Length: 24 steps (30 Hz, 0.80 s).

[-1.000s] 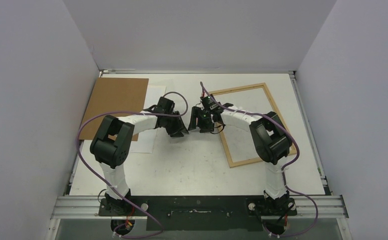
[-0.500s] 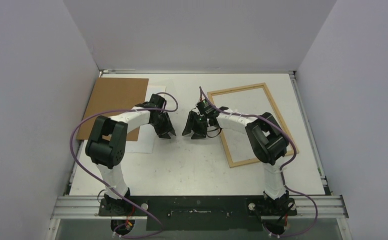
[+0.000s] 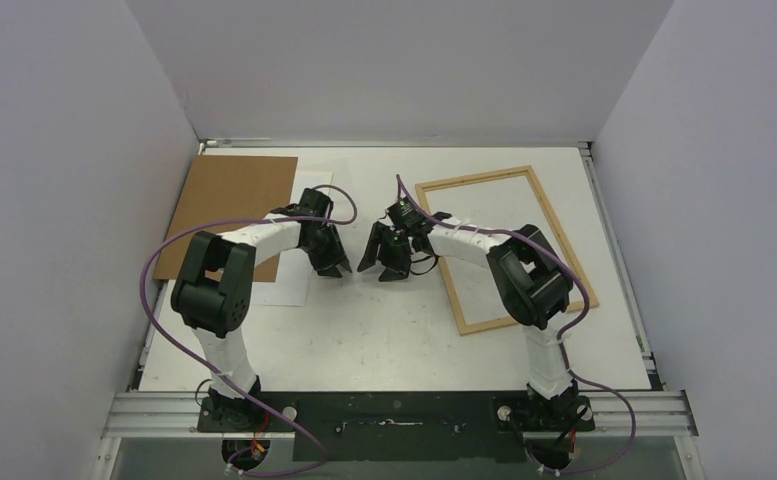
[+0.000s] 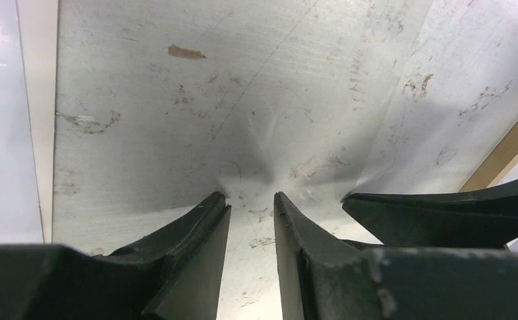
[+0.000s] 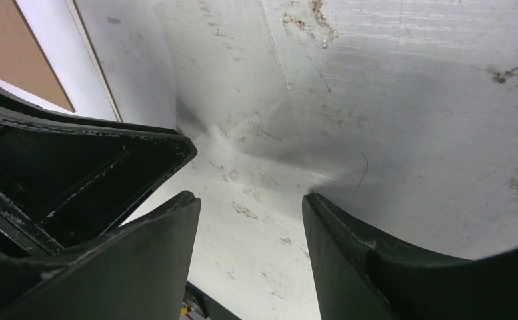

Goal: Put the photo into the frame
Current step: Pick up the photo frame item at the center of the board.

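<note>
**Top view.** A white table (image 3: 394,340) sits between pale walls, with two arms reaching in from the near edge. The left gripper (image 3: 334,266) and the right gripper (image 3: 384,268) point down at the middle of the table, close to each other but apart. The frame (image 3: 474,178), a rectangle of thin light wood strips, lies flat and slightly turned on the right half. The right arm crosses over its near part. A brown backing panel (image 3: 229,205) lies flat at the far left. The photo (image 3: 292,288), white side up, lies partly under that panel, and its right and near edges stick out. It is well apart from the frame, and neither gripper holds it.

**Left wrist view.** The left gripper (image 4: 249,199) has its jaws a narrow gap apart, with nothing seen between them. The tips are down at a glossy, smudged surface, and I cannot tell whether they touch it. One dark finger of the right gripper (image 4: 443,213) enters from the right. A strip of the frame (image 4: 503,163) shows at the right edge.

**Right wrist view.** The right gripper (image 5: 249,200) has its jaws wide apart and empty over the same smudged surface. The left gripper (image 5: 76,173) fills the left side. A corner of the backing panel (image 5: 16,47) shows at top left, with the photo (image 5: 69,60) as a white band beside it.
</note>
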Tool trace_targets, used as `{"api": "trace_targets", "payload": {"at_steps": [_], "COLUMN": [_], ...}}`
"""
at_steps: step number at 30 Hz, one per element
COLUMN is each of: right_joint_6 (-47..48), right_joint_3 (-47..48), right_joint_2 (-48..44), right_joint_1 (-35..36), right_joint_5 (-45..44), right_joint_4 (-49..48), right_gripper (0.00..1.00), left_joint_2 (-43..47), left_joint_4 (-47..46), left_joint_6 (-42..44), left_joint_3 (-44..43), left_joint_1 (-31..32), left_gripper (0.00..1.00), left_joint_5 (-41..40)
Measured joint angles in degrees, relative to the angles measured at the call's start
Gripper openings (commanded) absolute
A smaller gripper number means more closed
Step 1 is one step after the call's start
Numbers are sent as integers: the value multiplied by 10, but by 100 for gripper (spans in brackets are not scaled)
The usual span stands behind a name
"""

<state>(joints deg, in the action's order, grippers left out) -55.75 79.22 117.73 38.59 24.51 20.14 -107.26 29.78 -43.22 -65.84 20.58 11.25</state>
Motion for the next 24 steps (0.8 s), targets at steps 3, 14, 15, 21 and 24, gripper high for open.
{"api": "trace_targets", "payload": {"at_steps": [3, 14, 15, 21, 24], "right_joint_6": [3, 0, -4, -27, -36], "right_joint_3": [9, 0, -9, -49, -67], "right_joint_2": [0, -1, -2, -3, -3], "right_joint_1": [2, 5, 3, -11, -14], "right_joint_5": [-22, -24, -14, 41, 54], "right_joint_4": [15, -6, -23, -117, -162], "right_gripper": [61, 62, 62, 64, 66], "left_joint_2": [0, -5, -6, -7, -7], "left_joint_4": [0, -4, -5, -14, -17], "left_joint_6": [0, 4, 4, 3, 3], "left_joint_3": [0, 0, 0, 5, 7], "left_joint_1": [0, -1, -1, -2, -4], "left_gripper": [31, 31, 31, 31, 31], "left_joint_5": [2, 17, 21, 32, 37]}}
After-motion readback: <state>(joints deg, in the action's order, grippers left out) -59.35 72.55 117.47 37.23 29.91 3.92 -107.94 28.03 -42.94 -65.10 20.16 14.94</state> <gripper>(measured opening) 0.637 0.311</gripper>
